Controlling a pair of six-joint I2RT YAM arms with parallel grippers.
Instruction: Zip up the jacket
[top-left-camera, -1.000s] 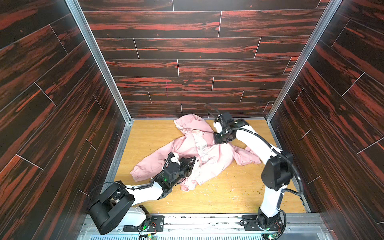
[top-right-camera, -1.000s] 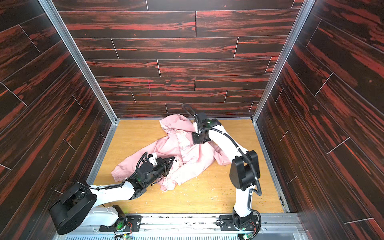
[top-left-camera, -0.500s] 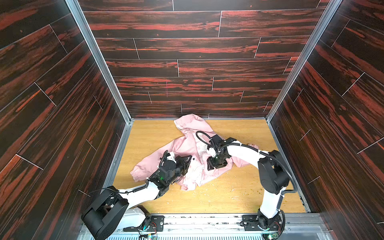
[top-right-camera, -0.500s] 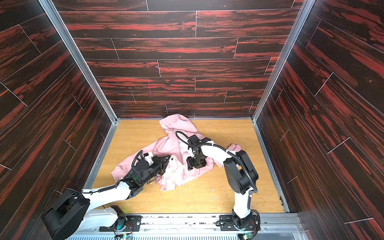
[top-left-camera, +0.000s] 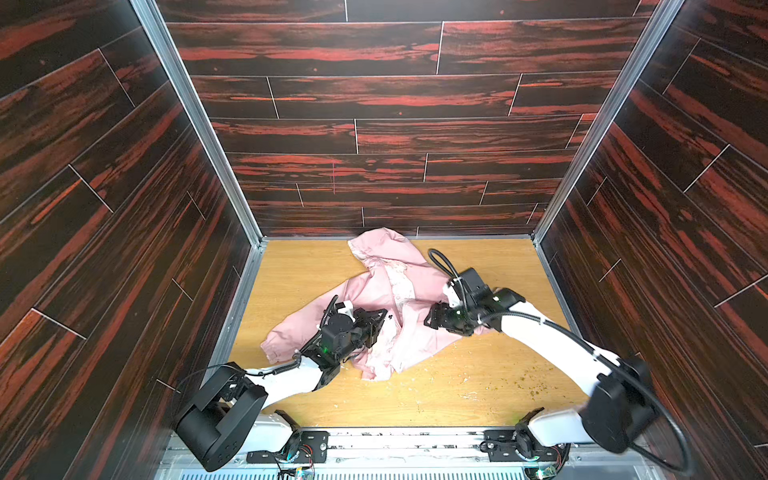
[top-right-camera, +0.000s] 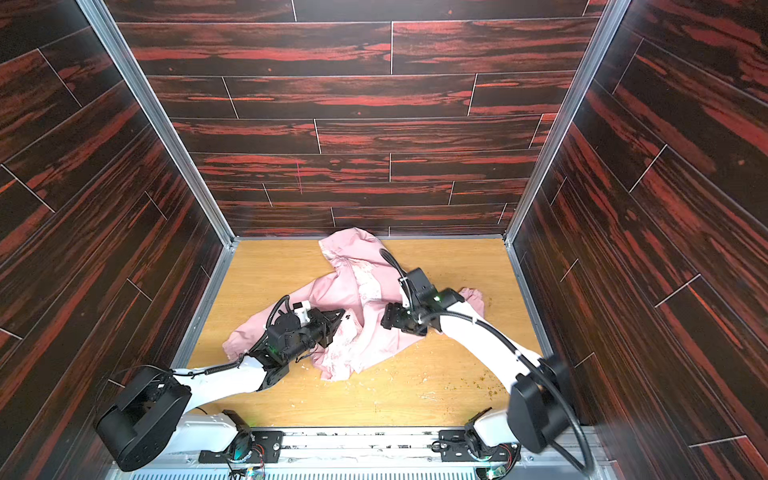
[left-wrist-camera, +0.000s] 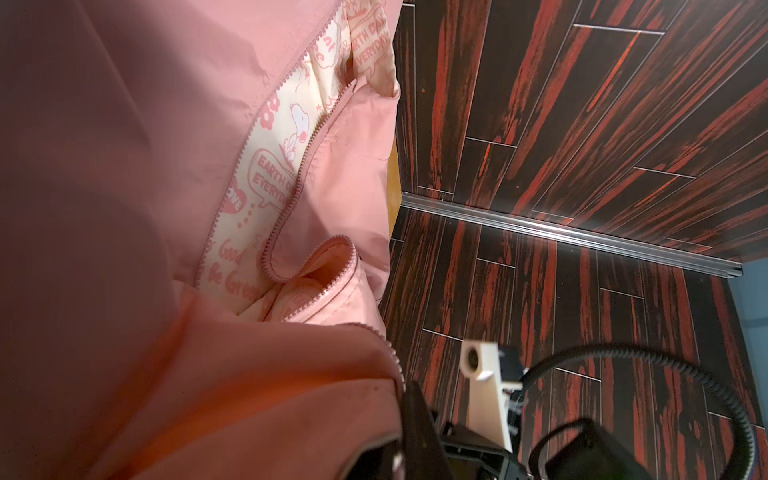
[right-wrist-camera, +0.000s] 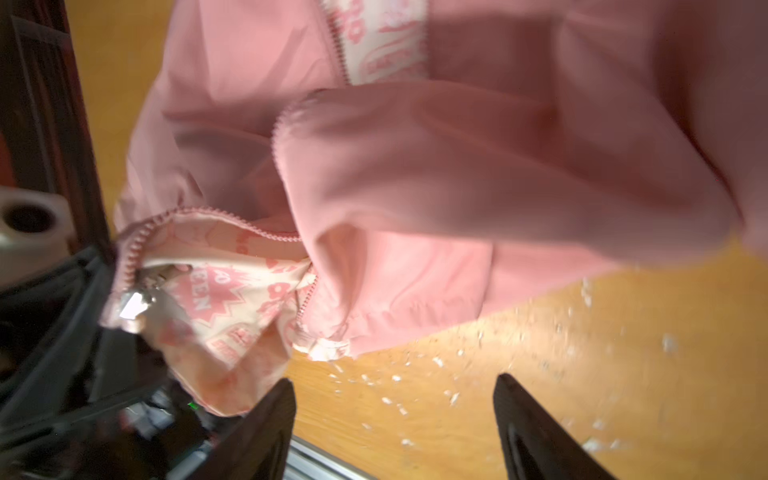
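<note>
Left wrist view: jacket (left-wrist-camera: 124, 166) unzipped, printed lining (left-wrist-camera: 274, 174) showing.

Both top views were bright, sharp, walls (top-left-camera: 83, 208) splaying outward; the right wrist view was motion-blurred; in the left wrist view the near jacket (left-wrist-camera: 104, 249) lay shadowed, unfocused.

the table (top-left-camera: 478, 259) is a pale yellow wood-grain board, bare over most of its far left, far right and near parts. a pink jacket (top-left-camera: 409, 291) lies crumpled on it around the middle, its top end reaching the far edge and one sleeve stretched toward the left side. small white flecks (top-left-camera: 462, 378) are scattered on the bare wood just in front of the jacket, with yellowish specks (top-left-camera: 535, 388) further to the right.
</note>
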